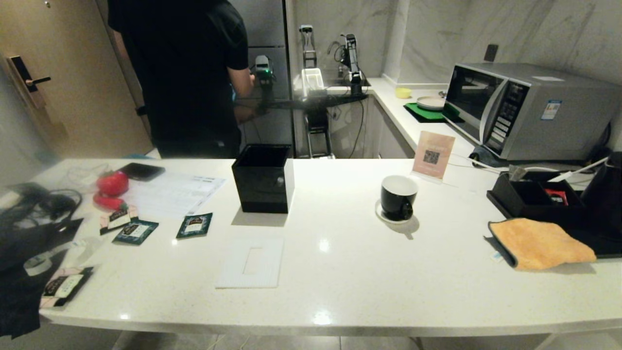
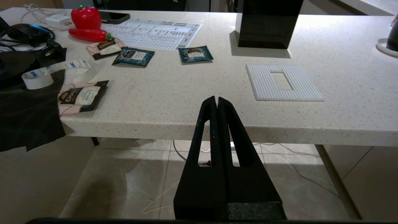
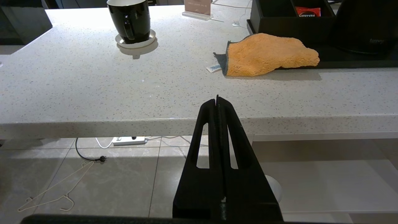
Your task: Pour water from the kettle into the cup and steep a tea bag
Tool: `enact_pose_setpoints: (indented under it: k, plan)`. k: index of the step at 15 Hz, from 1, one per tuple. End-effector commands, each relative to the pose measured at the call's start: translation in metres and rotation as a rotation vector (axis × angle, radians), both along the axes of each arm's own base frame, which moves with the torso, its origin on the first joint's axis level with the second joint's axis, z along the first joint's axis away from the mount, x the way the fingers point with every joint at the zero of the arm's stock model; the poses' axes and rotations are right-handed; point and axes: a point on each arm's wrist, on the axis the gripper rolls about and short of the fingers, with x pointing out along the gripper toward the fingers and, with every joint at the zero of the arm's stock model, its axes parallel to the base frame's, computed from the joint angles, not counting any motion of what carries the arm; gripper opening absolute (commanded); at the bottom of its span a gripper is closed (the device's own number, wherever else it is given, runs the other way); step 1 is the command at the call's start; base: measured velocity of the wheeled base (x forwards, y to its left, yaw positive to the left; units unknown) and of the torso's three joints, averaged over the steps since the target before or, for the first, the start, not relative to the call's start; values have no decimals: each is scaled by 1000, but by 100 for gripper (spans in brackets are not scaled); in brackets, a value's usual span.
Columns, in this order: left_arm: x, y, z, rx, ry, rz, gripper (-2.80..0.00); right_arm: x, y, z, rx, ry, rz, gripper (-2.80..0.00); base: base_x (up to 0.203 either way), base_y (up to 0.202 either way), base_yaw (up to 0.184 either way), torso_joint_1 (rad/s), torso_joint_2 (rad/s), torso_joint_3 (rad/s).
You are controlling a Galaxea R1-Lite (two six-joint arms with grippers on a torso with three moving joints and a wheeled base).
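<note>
A small glossy black mug with a white inside and a loop handle, the cup [image 1: 398,196], stands upright on a small white saucer [image 1: 384,214] near the middle of the pale speckled stone counter [image 1: 340,272]; no liquid or tea bag can be made out in it. To its left, well apart, stands a black open-topped square box [image 1: 264,178], its inside too dark to read. At the counter's right end a low black compartmented tray [image 1: 529,201] holds a small red packet [image 1: 557,195], and the large matte black jug kettle [image 1: 605,192] stands just beside it at the picture's edge. A folded orange microfibre cloth [image 1: 542,243] lies in front of the tray. Several flat tea bag sachets [image 1: 194,225] lie spread on the counter's left part, near a red strawberry-shaped toy [image 1: 112,183]. The left gripper [image 2: 216,100] and the right gripper [image 3: 217,99] both are held higher than the counter top, just in front of its near edge, jaws pressed together and holding nothing
</note>
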Motion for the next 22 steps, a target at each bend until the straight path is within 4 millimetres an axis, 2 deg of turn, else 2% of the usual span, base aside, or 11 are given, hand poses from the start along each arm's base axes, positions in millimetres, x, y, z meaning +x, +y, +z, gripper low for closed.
enact_pose_setpoints:
  k: [1, 16, 22]
  plan:
    - [0, 0, 0, 0, 1, 0, -280, 0, 0, 0, 2, 2, -1, -280, 0, 0, 0, 0, 0, 0]
    - [0, 0, 0, 2, 2, -1, -280, 0, 0, 0, 1, 2, 0, -280, 0, 0, 0, 0, 0, 0]
    - [0, 0, 0, 2, 1, -1, -280, 0, 0, 0, 0, 2, 0, -280, -1, -155, 3, 3, 5, 0]
